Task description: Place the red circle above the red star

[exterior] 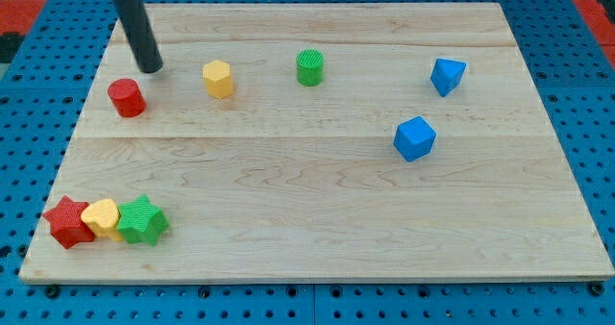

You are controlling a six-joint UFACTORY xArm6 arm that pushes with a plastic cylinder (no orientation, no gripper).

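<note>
Red circle sits just below-left of my tip, apart; red star lies far toward the view's bottom; I have no claw to spread

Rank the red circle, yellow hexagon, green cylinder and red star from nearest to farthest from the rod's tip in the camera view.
Measured from my tip:
1. red circle, just below-left of the tip, not clearly touching.
2. yellow hexagon, to the tip's right.
3. green cylinder, further right near the view's top.
4. red star, at the view's bottom-left corner.
</note>
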